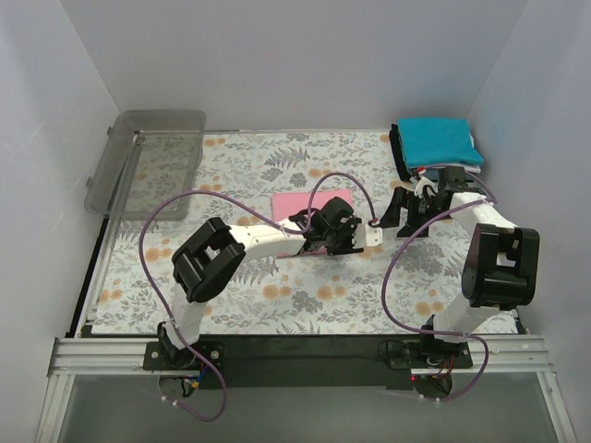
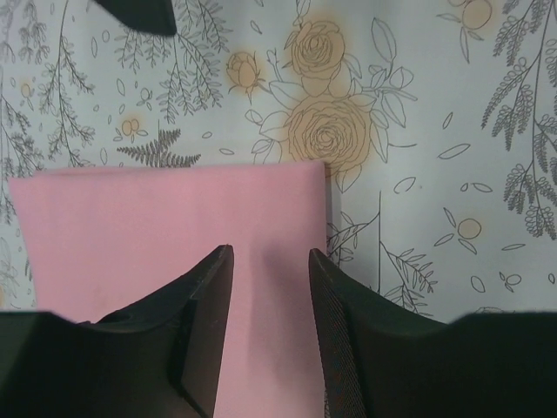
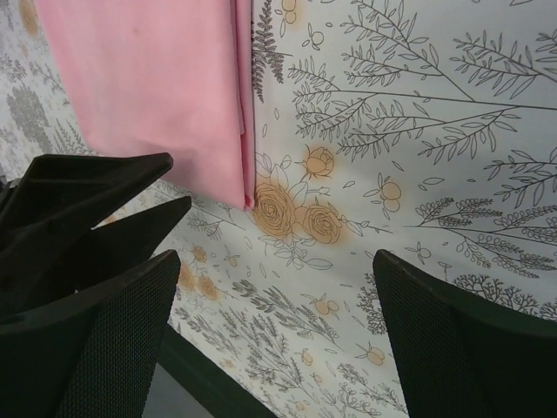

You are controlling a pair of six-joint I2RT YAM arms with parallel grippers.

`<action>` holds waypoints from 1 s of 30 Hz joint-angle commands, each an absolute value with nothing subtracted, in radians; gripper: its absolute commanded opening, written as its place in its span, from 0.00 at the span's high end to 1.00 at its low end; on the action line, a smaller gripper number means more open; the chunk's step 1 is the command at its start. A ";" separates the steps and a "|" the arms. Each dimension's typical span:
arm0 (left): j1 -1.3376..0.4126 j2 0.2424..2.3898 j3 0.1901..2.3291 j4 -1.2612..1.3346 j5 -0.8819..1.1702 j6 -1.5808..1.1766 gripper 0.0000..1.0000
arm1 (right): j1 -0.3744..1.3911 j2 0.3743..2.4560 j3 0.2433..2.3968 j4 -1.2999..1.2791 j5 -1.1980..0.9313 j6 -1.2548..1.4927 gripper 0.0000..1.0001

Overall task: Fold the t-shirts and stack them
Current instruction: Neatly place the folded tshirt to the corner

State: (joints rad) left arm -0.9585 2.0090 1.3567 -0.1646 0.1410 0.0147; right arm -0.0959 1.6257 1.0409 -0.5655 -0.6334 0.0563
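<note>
A pink t-shirt [image 1: 295,202], folded to a flat rectangle, lies mid-table on the floral cloth. My left gripper [image 1: 334,221] is low over its right end. In the left wrist view the fingers [image 2: 270,257] stand a narrow gap apart with flat pink cloth [image 2: 165,235] between them, close to the shirt's right edge. My right gripper [image 1: 409,209] is wide open and empty [image 3: 277,261] over bare floral cloth, just right of the pink shirt [image 3: 157,87]. A stack of folded shirts [image 1: 441,140], teal on top, sits at the back right.
A clear grey plastic bin [image 1: 152,157] stands tilted at the back left edge. White walls close in the table on three sides. The left gripper's black fingers [image 3: 87,196] show at the left of the right wrist view, close to my right gripper.
</note>
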 commanded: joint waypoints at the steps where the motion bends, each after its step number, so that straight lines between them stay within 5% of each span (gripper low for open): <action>1: -0.991 1.983 1.355 -0.109 0.126 0.072 0.61 | -0.107 1.621 1.028 -0.532 -0.712 0.103 0.02; 7: -1.012 2.019 1.362 -0.090 0.115 0.077 0.70 | -0.127 1.582 0.939 -0.430 -0.768 0.169 0.02; 24: -1.025 2.074 1.344 -0.038 0.080 0.058 0.70 | -0.167 1.588 0.897 -0.377 -0.833 0.181 0.02; 30: -1.003 2.076 1.361 -0.011 0.084 0.026 0.90 | -0.170 1.606 0.853 -0.281 -0.873 0.232 0.02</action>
State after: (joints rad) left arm -1.0149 2.0945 1.3529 -0.0399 0.0883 0.0425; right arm -0.1635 1.6146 0.8753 -0.3641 -0.8158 0.1997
